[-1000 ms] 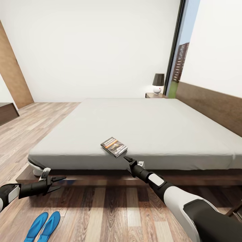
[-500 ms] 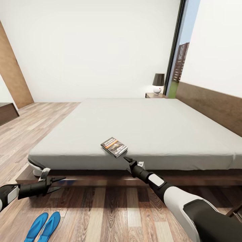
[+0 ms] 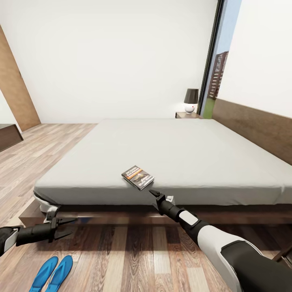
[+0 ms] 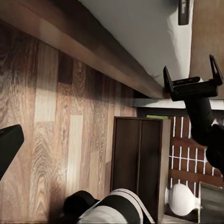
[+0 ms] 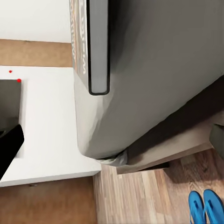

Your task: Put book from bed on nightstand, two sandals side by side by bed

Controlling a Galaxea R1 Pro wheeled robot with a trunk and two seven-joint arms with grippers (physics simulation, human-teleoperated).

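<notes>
- Likely light and stiff, the book [image 3: 138, 177] lies flat near the bed [image 3: 170, 154] edge; its overhang-free spine suits a thin-edge pinch.
- Right gripper [image 3: 155, 194] hovers just short of it, jaws spread, empty.
- Left gripper [image 3: 61, 227] spread too.

The left gripper [image 3: 65, 227] sinks lower and pulls back toward the robot compared with a second ago, now hanging in front of the bed frame nearer the floorboards, above the sandals [image 3: 52, 273]. The right gripper [image 3: 159, 196] edges slightly down below the book [image 3: 138, 177].
</notes>
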